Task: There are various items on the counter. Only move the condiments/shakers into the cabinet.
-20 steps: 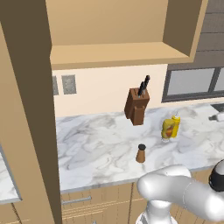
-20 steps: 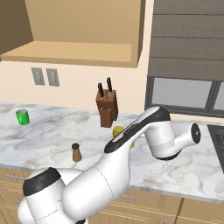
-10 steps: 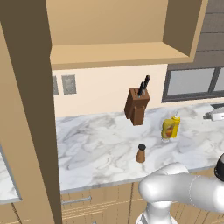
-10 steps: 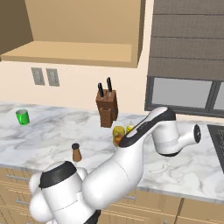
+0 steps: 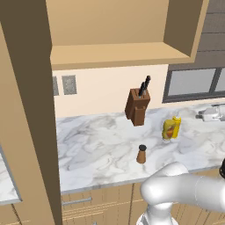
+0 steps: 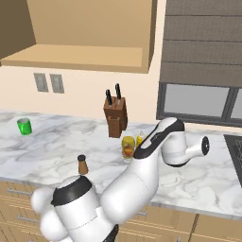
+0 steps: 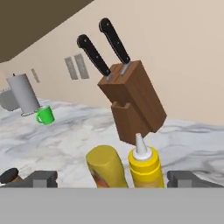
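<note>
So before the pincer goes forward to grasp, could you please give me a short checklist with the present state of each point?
1. Pincer open: ok, tips stand wide apart.
2. Pincer empty: ok, it holds nothing.
3. One clear target: not ok, squeeze bottle and yellow-orange jar both lie between the tips.
4. Knife block out of the way: ok, it stands behind them.
5. Cabinet shelf free: ok, nothing on it.
6. Shaker upright on counter: ok.
</note>
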